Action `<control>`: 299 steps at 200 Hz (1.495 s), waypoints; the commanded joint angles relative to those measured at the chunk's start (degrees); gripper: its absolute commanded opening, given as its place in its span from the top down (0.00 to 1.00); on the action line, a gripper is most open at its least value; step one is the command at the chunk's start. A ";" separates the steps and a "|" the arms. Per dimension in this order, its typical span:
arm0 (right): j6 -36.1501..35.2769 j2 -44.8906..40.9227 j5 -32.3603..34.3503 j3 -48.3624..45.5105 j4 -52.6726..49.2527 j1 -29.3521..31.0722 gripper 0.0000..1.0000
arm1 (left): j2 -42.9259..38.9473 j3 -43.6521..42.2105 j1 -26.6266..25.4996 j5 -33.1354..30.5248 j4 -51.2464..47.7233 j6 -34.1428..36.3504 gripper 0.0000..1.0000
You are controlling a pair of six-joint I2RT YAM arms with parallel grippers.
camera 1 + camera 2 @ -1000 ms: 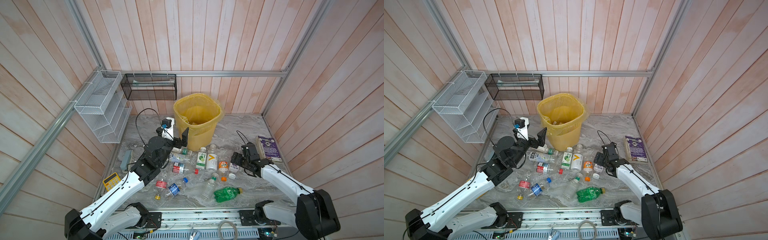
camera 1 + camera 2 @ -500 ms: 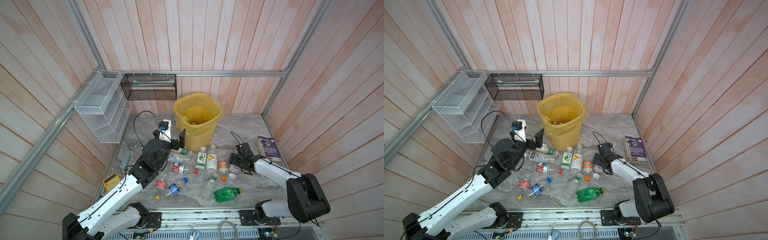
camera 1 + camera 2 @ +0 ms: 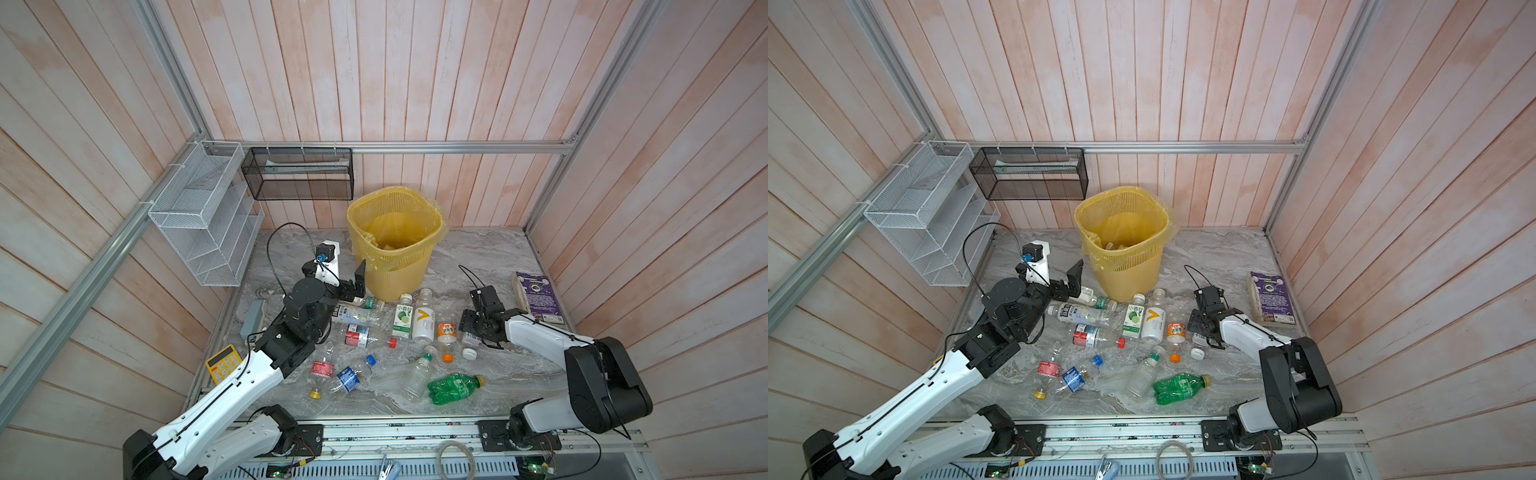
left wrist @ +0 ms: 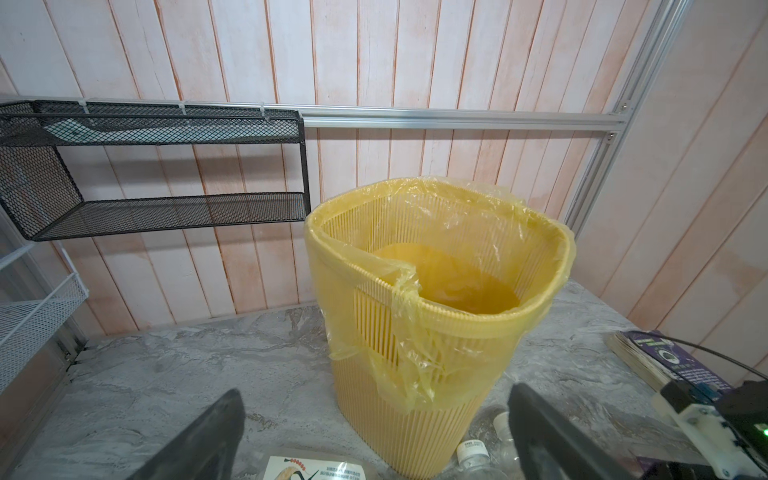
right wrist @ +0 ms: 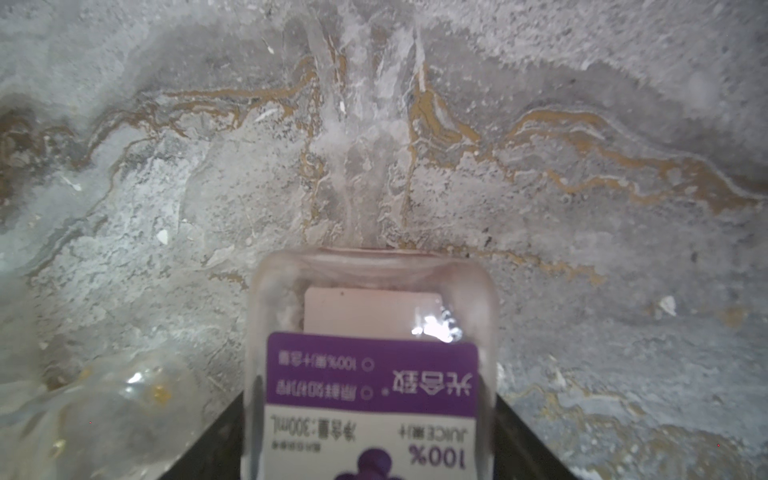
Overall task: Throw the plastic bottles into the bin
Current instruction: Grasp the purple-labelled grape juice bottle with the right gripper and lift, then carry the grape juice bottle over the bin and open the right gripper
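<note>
In a top view the right gripper [image 3: 472, 328] had come down on a small purple-labelled bottle [image 3: 471, 336] lying on the table [image 3: 490, 249]. Its jaws, wide a second before, were now drawn in. The other bottles [image 3: 423, 324] lay scattered short of the bin [image 3: 390, 195]. The left gripper [image 3: 358, 284] hung spread and empty beside the bin, pulled back slightly. The left wrist view agreed: fingers [image 4: 216, 428] apart, nothing between. In the right wrist view both fingers [image 5: 216, 449] pressed the bottle's sides, so the grasp looked made and the lift was next.
</note>
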 commanded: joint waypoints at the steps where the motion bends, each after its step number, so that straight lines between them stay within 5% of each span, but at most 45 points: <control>1: -0.03 -3.05 -0.39 0.65 1.31 -1.05 0.32 | -1.22 -1.38 0.78 -0.90 -1.02 -0.32 0.00; 52: -2.56 -21.97 -1.18 3.28 6.17 -2.75 0.45 | -2.57 -4.50 5.29 -0.13 -2.48 -8.31 0.00; 95: -6.63 -34.66 2.45 11.83 14.60 -3.41 0.44 | -3.72 -7.11 9.90 -0.99 -9.37 -14.26 0.00; 139: -5.77 -24.20 -7.61 27.39 20.65 -3.29 0.44 | -3.86 -9.32 13.42 0.46 -17.01 -20.92 0.00; 168: -2.63 -9.92 -15.32 38.85 26.57 1.28 0.45 | -3.89 -10.81 13.56 1.29 -17.85 -22.92 0.00; 202: -9.87 15.55 -22.93 71.13 6.65 7.64 0.28 | -1.66 -10.19 13.75 2.68 -19.63 -23.95 0.00; 227: -13.30 26.03 -20.37 88.80 -7.59 8.17 0.14 | -1.00 -8.78 13.85 2.22 -21.87 -23.92 0.00; 252: -15.02 22.82 -15.52 86.49 -6.24 8.18 0.00 | -2.78 -8.48 13.81 1.34 -21.78 -23.47 0.00; 299: -16.11 10.20 -11.50 70.72 2.05 8.03 0.00 | -4.56 -8.45 13.88 1.24 -21.05 -23.76 0.00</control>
